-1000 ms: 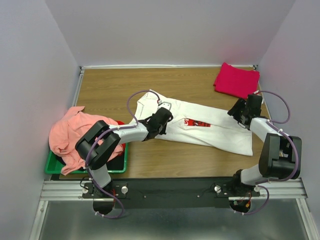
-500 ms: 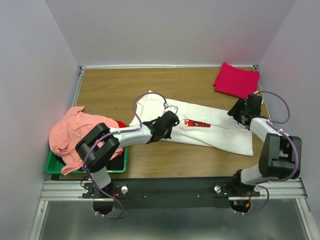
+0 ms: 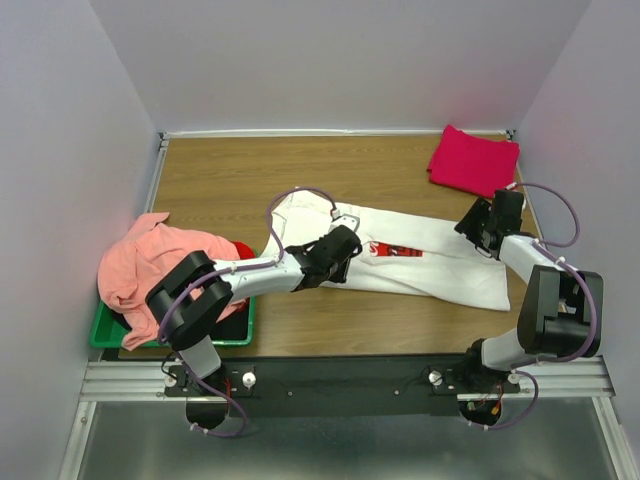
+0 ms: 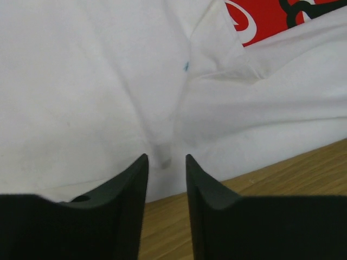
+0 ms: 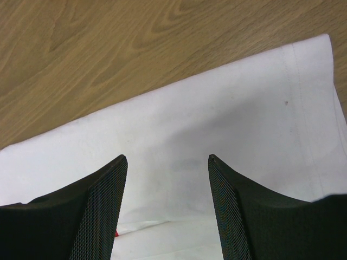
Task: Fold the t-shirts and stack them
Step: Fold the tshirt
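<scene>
At the table's left edge we see a salmon-pink t-shirt (image 3: 150,275) crumpled in a heap over a green bin (image 3: 105,335), with a scrap of a red t-shirt (image 3: 240,247) showing just beside it. Toward the middle, the white t-shirt (image 3: 440,262) lies spread across the wooden table (image 3: 220,180). It is wrinkled, its left part is bunched, and its red-and-white chest print is partly tucked under a fold. The left gripper (image 4: 165,161) sits low at the shirt's near edge, its fingers parting over a crease of the white cloth. Farther right, the right gripper (image 5: 167,162) stands with fingers spread wide over the shirt's flat right end, near the hem. In the far right corner we find the magenta-red t-shirt (image 3: 473,160), folded and apart from the white one.
</scene>
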Robot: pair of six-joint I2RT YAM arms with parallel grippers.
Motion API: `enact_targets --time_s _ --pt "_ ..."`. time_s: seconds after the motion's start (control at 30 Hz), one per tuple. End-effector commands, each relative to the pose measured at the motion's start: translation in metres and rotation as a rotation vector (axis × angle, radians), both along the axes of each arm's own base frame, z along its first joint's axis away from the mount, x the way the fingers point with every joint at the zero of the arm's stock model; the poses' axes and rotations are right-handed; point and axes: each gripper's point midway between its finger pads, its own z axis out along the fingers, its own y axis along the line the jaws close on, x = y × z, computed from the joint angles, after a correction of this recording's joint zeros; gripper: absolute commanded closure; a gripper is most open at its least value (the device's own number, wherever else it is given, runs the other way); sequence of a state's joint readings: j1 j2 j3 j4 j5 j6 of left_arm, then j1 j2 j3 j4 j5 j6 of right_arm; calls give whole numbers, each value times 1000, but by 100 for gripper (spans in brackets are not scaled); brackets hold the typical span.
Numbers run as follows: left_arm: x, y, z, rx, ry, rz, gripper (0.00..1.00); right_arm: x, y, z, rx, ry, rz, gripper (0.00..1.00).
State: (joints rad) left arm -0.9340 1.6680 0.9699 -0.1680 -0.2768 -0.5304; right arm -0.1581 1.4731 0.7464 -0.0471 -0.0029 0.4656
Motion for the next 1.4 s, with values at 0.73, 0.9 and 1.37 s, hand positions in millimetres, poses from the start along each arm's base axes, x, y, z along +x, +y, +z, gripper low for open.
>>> enact_targets --time_s 0.73,0.9,1.37 --pt "90 13 -12 -230 -12 43 11 -17 63 -53 69 189 194 32" --pt "109 25 -36 -242 38 52 11 -35 77 -57 42 268 196 32" --pt "212 56 1 -225 -68 76 11 -88 132 -43 -7 298 251 32"
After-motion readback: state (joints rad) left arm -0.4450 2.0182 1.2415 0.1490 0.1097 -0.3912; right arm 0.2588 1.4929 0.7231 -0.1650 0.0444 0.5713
